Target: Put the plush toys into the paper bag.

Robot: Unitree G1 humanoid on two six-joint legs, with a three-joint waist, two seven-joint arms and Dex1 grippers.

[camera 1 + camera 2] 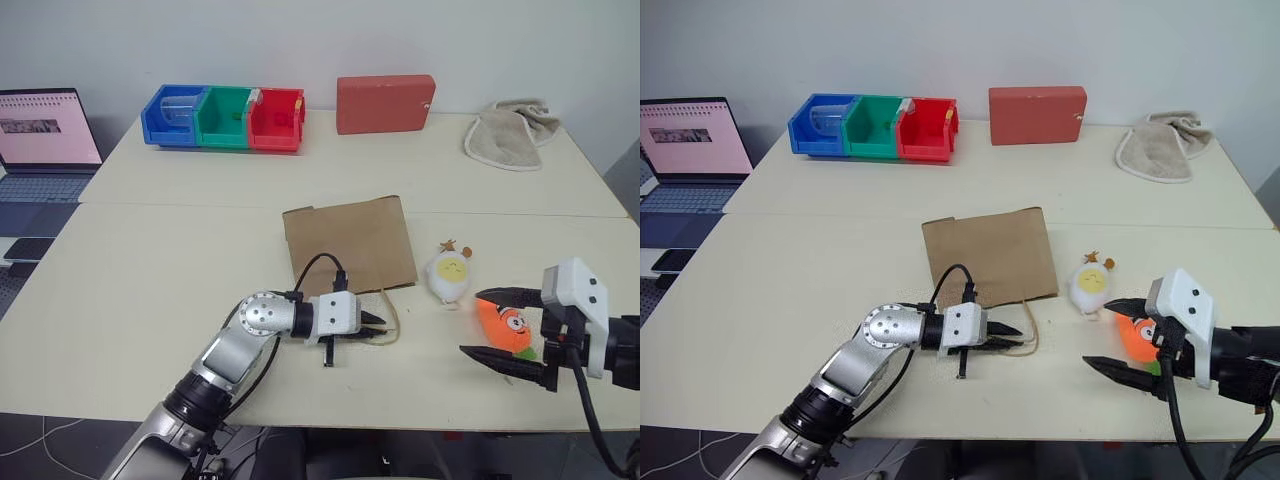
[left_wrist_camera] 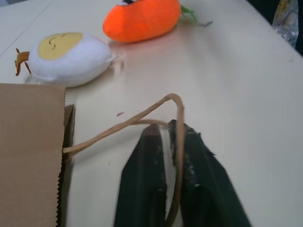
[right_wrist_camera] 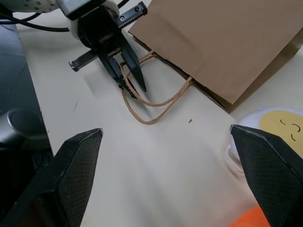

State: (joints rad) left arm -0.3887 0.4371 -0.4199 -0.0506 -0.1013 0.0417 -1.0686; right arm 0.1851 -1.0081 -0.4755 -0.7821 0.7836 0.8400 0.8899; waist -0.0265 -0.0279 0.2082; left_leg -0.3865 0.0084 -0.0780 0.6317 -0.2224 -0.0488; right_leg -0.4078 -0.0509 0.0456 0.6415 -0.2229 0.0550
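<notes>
A: Left wrist view, item one: left hand (image 2: pixel 171 142) pinching a cord handle (image 2: pixel 142 118) of the paper bag (image 1: pixel 350 243), which lies flat on the surface (image 1: pixel 150 270) just behind it.

B: Right hand (image 1: pixel 495 325) open above the orange carrot toy (image 1: pixel 505 322); white egg toy (image 1: pixel 448 277) just beyond it.

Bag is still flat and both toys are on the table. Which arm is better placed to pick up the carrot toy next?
Right. The right gripper is open with its fingers above the orange carrot plush. The left gripper is shut on a cord handle of the paper bag.
</notes>
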